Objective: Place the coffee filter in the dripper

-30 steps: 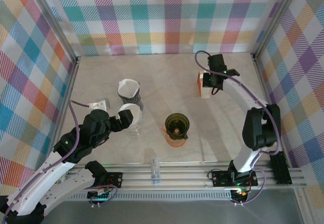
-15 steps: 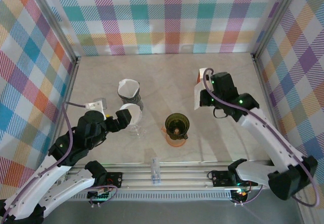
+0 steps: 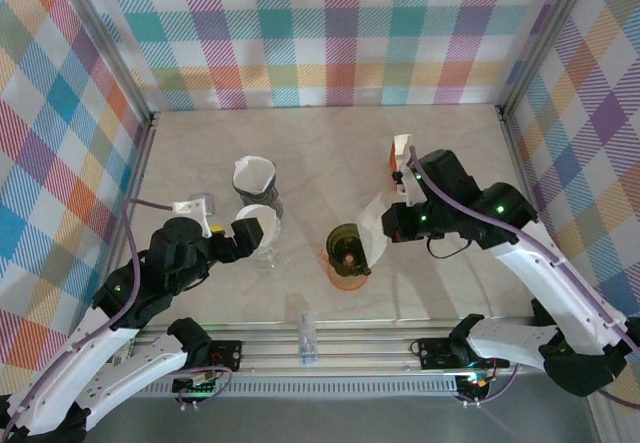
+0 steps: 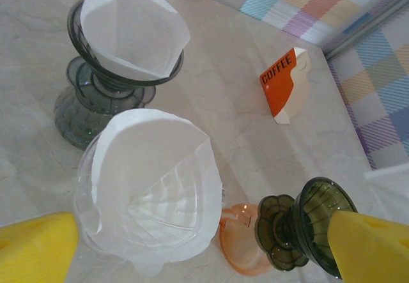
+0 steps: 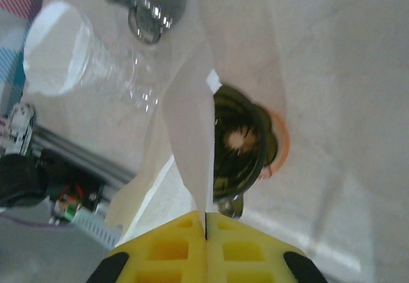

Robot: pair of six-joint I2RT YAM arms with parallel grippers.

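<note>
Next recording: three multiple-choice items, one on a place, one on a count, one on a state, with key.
1. The filter in the right gripper is: A inside the coffee box B beside the green dripper C flat on the table
2. Drippers already holding a filter: A one B two C three
3. The left gripper is: A open B shut on a filter C shut empty
Key: B, it hangs close by that dripper; B, the grey dripper and clear dripper are lined; A, its yellow fingers stand wide apart.
</note>
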